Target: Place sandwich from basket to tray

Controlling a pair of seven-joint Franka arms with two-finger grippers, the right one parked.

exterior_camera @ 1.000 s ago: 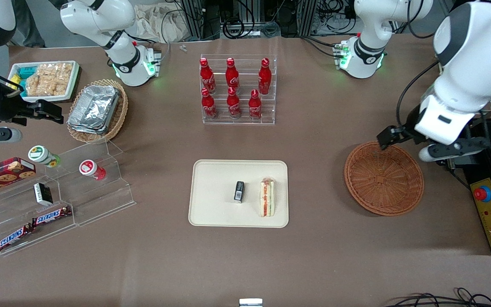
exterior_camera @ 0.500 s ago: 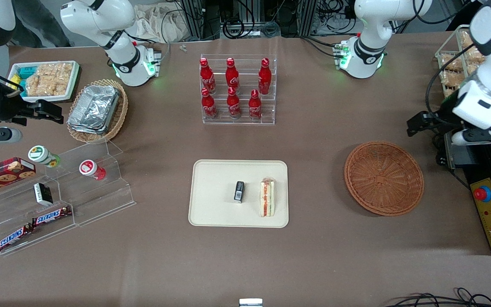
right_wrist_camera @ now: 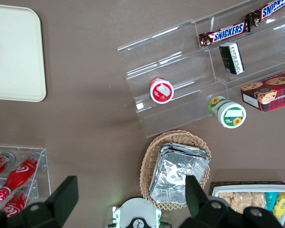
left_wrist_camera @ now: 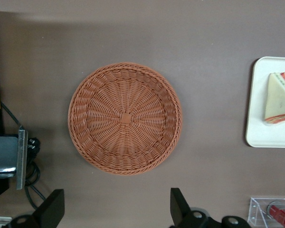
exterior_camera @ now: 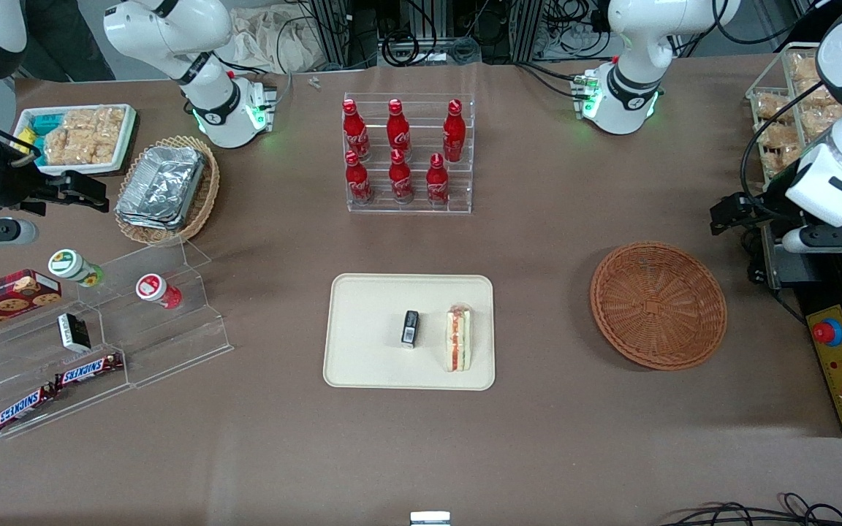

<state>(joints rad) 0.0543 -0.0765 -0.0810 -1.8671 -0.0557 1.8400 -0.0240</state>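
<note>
Brown table surface [exterior_camera: 574,453], cluttered toward the parked arm's end, sparse elsewhere. Left gripper [left_wrist_camera: 115,211] hangs high over the working arm's end of the table, fingers [left_wrist_camera: 178,205] spread wide with nothing between them. In the front view the gripper [exterior_camera: 729,213] sits just off the table edge, above and slightly farther from the front camera than the basket [exterior_camera: 658,305].

Basket [left_wrist_camera: 125,118] lies directly below the gripper, nothing in it, bare weave showing to the centre.

Sandwich [exterior_camera: 457,337] is on the tray [exterior_camera: 362,365], well apart from the gripper toward the table middle. It stands on edge, filling layers facing up, near the tray edge closest to the basket. Wrist view catches the same wedge [left_wrist_camera: 279,98] on the tray corner [left_wrist_camera: 256,133].

Small black packet [exterior_camera: 410,327] lies on the tray just beside the sandwich, not touching it, on the side away from the gripper.

Rack of red Coca-Cola bottles [exterior_camera: 406,157] stands farther from the front camera than the tray.
</note>
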